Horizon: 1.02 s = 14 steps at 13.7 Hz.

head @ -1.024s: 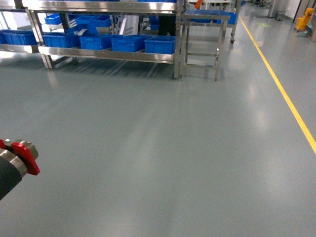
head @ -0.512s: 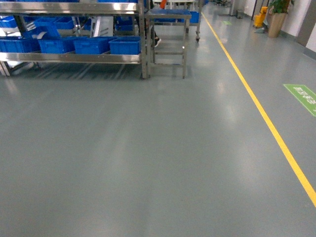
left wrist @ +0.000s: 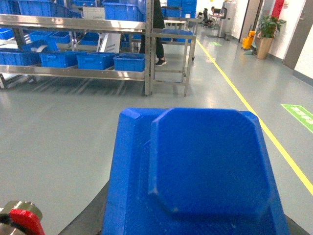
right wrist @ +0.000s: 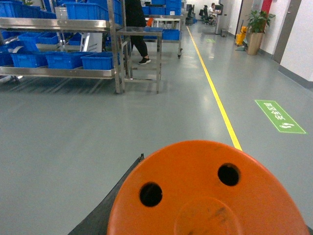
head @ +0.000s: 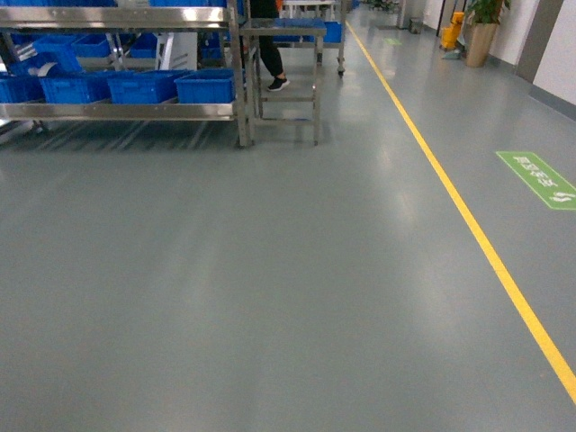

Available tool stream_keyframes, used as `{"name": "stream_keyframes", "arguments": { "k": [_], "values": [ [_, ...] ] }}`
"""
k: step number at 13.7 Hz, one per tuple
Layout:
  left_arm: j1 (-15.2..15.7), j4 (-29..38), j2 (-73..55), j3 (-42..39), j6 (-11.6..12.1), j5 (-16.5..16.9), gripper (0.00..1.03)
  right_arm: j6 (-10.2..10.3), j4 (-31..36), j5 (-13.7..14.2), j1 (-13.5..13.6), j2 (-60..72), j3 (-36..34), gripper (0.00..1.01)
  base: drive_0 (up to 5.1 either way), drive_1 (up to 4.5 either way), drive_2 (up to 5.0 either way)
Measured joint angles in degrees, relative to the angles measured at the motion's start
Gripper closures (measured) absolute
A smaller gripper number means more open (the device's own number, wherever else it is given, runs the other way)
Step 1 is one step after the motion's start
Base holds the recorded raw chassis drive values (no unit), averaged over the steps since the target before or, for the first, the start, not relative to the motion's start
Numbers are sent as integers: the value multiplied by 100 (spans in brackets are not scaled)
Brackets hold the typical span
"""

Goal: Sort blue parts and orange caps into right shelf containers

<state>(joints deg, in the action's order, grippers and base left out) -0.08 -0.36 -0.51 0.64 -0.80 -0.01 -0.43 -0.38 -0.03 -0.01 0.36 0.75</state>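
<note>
Shelf crates [head: 205, 86] sit further left in view than earlier, contents unseen; blue part [left wrist: 195, 171] and orange cap [right wrist: 205, 196] hide both claws, grip unclear.

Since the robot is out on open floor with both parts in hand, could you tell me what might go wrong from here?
A person stands by the shelf near the crates, so the path could cross theirs. The blue part and orange cap fill the wrist views, hiding the grip, so a slip might go unseen.

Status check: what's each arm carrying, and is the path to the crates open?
Left wrist view filled by blue part; right by orange cap; fingers hidden on both. Blue crates on steel shelf, far left ahead. Person standing past the shelf end; floor between bare.
</note>
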Motion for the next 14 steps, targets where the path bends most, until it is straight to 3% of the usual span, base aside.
{"name": "stream_keyframes", "arguments": {
  "k": [1, 14],
  "values": [
    [0, -9, 0, 0, 0, 4, 61, 0, 0, 2, 0, 0, 0, 57, -157, -157, -157],
    [-4, -7, 0, 0, 0, -9, 61, 0, -2, 2, 0, 0, 0, 57, 53, 470, -365]
  ]
}}
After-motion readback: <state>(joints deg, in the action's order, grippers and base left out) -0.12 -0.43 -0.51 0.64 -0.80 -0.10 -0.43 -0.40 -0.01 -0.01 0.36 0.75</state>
